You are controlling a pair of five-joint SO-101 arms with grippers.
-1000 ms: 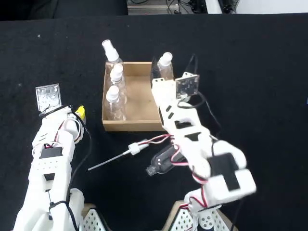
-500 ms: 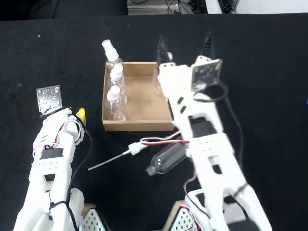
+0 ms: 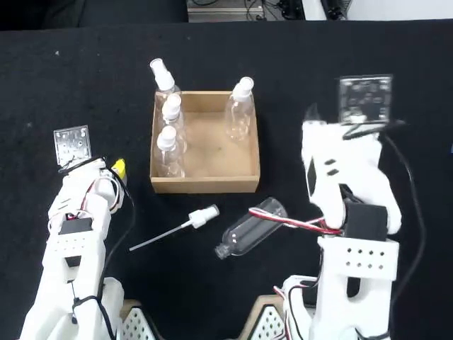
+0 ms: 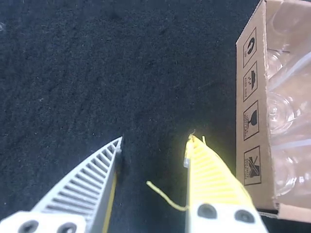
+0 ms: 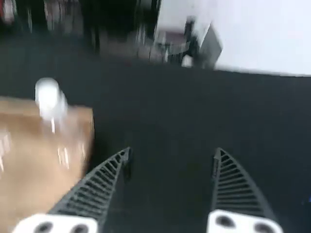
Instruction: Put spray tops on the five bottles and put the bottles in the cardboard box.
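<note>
Five clear plastic bottles are on the bench (image 3: 368, 64), which is covered with black cloth. Four of them stand upright and carry white spray tops. Two of these stand inside the cardboard box (image 3: 205, 185) along its left wall, one behind the other (image 3: 172, 113) (image 3: 166, 145). A third bottle (image 3: 239, 106) stands in the back right corner of the box. The fourth bottle (image 3: 163, 76) stands at the back left corner, and it is inside the box too. The fifth bottle (image 3: 251, 228) has no top. It lies on its side in front of the box, with the open neck pointing to the near left. The loose spray top (image 3: 202, 217) lies just beside it, apart from it, and its thin tube stretches away to the left.

The right arm (image 3: 347, 184) is to the right of the box, well apart from it. Its jaws are partly open and hold nothing; through them I see black cloth and, off to one side, the box edge and a white top. The left arm (image 3: 78, 212) is to the left of the box. Its jaws, with a grey finger (image 4: 92, 184) and a yellow finger (image 4: 214, 179), are open too and empty, above the cloth near the box's left wall.

A red and white cable (image 3: 301, 222) from the right arm runs across the bottom end of the lying bottle.
</note>
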